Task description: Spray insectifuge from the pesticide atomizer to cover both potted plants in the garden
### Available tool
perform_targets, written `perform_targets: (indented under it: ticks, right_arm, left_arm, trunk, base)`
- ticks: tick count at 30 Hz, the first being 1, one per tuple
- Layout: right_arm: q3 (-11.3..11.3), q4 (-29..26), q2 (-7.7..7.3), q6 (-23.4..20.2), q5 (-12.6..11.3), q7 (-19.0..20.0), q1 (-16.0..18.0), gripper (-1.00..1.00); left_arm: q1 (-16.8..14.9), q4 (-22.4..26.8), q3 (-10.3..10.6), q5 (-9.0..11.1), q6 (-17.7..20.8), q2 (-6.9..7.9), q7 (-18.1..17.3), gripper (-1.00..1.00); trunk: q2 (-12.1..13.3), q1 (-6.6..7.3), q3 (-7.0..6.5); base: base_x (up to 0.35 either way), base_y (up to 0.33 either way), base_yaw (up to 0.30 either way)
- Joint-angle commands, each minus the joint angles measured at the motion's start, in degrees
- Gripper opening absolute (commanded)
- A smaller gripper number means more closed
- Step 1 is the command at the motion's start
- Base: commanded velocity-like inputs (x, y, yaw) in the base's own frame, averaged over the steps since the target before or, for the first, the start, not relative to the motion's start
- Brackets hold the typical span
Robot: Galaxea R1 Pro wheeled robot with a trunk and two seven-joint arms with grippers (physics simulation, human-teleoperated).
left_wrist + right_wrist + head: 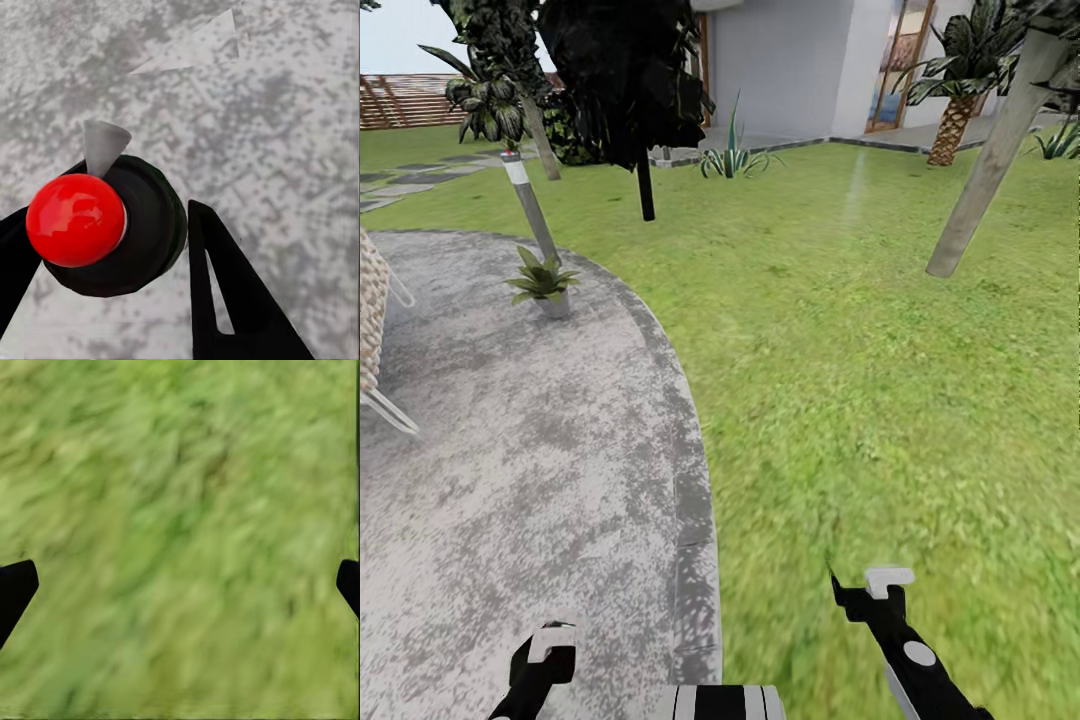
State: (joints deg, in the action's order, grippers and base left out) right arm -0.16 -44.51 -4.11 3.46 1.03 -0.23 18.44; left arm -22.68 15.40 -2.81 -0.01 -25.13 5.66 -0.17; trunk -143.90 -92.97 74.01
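Note:
A potted plant (540, 273), a low rosette of pointed green leaves, stands at the far rim of the round grey patio (510, 470). In the left wrist view the pesticide atomizer (112, 225) has a black round body, a glossy red cap and a grey nozzle. My left gripper (105, 229) is shut on it, a black finger (225, 285) on each side, above the paving. The left gripper (545, 650) also sits at the bottom of the head view. My right gripper (885, 590) hangs open over the lawn (180, 510), holding nothing.
A wicker chair (372, 320) stands at the patio's left edge. A grey post (530, 205) rises just behind the plant. A dark tree trunk (646, 190) and a leaning pale trunk (985, 170) stand on the grass. A house wall (790, 70) and brown fence (400, 100) close the back.

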Motion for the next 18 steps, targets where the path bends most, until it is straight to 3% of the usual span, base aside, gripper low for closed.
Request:
perform_targets:
  ticks: [1,10,12,14,18]
  right_arm:
    - [0.0,2.5,-0.35,2.1,0.1,0.0,0.0,1.0]
    - [0.0,29.4,-2.44,24.6,-0.1,-0.1,0.0,1.0]
    - [0.0,34.9,-2.89,29.5,-0.1,-0.1,0.0,1.0]
    - [0.0,38.9,-3.1,32.8,-0.1,-0.1,0.0,1.0]
    - [0.1,40.6,-2.84,34.2,-0.2,-0.1,0.0,1.0]
  left_arm:
    - [0.9,0.2,-0.2,0.1,-0.2,-0.02,0.1,-1.0]
    - [6.5,-0.2,-0.9,0.6,-5.7,0.14,0.6,-1.0]
    - [7.9,-0.1,-2.5,0.6,-6.1,0.2,0.6,-1.0]
    - [9.1,0.0,-5.7,0.6,-6.9,0.34,0.5,-1.0]
    - [9.9,0.0,-8.9,0.5,-8.2,0.32,0.3,-1.0]
  trunk:
    - [0.0,0.04,-0.29]
    - [0.1,0.27,-3.1]
    - [0.2,0.32,-3.72]
    - [0.2,0.37,-4.34]
    - [0.2,0.47,-5.59]
  base:
    - [0.0,0.0,0.0]
    - [0.0,0.0,0.0]
    - [0.0,0.0,0.0]
    - [0.0,0.0,0.0]
    - [0.0,0.0,0.0]
